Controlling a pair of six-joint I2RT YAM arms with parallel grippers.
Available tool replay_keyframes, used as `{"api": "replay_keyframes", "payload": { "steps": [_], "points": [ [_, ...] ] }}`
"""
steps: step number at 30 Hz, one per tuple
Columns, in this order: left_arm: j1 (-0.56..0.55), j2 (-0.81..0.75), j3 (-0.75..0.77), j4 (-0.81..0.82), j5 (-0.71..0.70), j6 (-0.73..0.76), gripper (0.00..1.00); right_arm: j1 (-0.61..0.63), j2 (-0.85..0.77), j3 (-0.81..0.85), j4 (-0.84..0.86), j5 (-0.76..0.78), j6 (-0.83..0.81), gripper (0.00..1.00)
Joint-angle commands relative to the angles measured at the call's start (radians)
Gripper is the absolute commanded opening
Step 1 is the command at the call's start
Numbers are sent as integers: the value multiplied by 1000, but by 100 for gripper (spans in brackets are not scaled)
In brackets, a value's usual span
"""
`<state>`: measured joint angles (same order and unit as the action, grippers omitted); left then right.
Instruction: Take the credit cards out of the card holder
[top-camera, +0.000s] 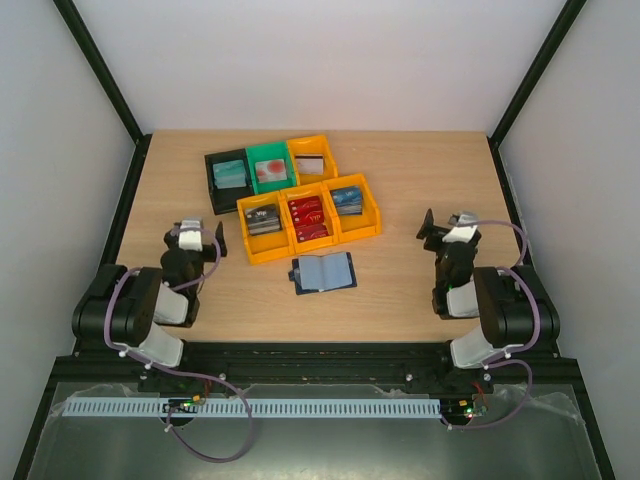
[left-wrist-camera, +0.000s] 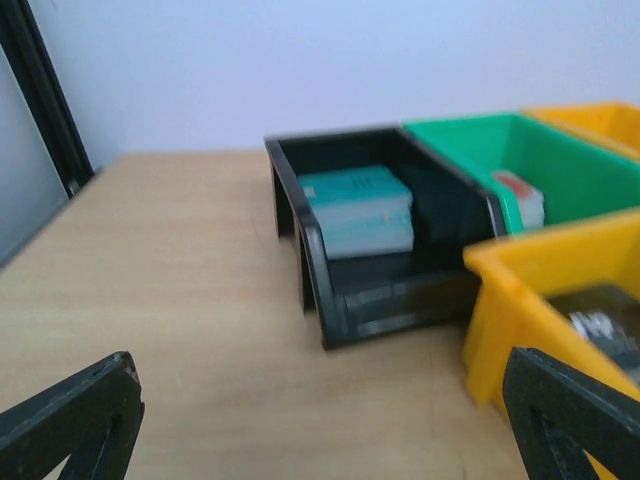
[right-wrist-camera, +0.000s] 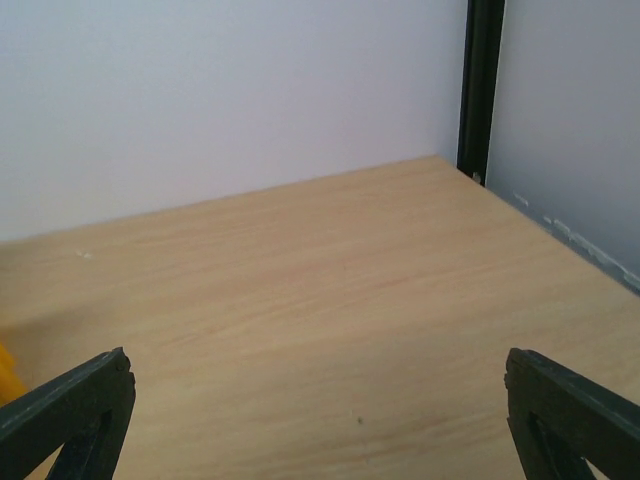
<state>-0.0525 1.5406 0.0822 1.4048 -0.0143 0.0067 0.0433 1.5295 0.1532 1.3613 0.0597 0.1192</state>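
The card holder (top-camera: 323, 272) lies open on the table in front of the bins, grey-blue inside up, with a dark tab at its left end. Whether credit cards sit in its slots is too small to tell. Stacks of credit cards lie in the bins: teal (top-camera: 230, 175) (left-wrist-camera: 358, 209), red (top-camera: 308, 212), blue (top-camera: 347, 198) and grey (top-camera: 262, 218). My left gripper (top-camera: 197, 236) (left-wrist-camera: 325, 410) hangs open to the left of the bins, with nothing between its fingers. My right gripper (top-camera: 448, 228) (right-wrist-camera: 320, 410) is open over bare table at the right, facing the far right corner.
A black bin (top-camera: 214, 190) (left-wrist-camera: 340, 300), a green bin (top-camera: 268, 152) (left-wrist-camera: 470, 135) and an orange bin (top-camera: 310, 145) form the back row. Three joined orange bins (top-camera: 268, 252) (left-wrist-camera: 510, 300) stand in front of them. Black frame posts (right-wrist-camera: 483, 80) mark the table's corners.
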Motion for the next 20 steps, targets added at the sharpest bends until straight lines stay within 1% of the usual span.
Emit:
{"api": "replay_keyframes", "payload": {
  "steps": [1,2,3,4,5,7,11,13,20],
  "points": [
    [0,-26,95,-16,-57,17,99,-10,7,70,-70,71,23,99],
    [0,-5,95,17,-66,13,100,-11,4,63,-62,81,24,99],
    [0,-2,98,13,-77,7,100,-10,-1,70,-88,82,27,99],
    [0,-14,109,-28,-79,5,99,-10,-1,76,-98,82,26,99],
    [2,-16,114,-41,-78,3,100,-10,1,68,-78,81,24,99],
    [2,-7,111,-17,-78,4,100,-10,3,69,-78,81,24,99],
    [3,-5,131,-44,-112,-12,100,-10,4,71,-80,80,22,99],
    [6,-10,137,-84,-113,-17,100,-10,2,71,-83,80,23,99],
    [6,-7,135,-78,-127,-21,99,-10,2,72,-85,78,23,99]
  ]
}}
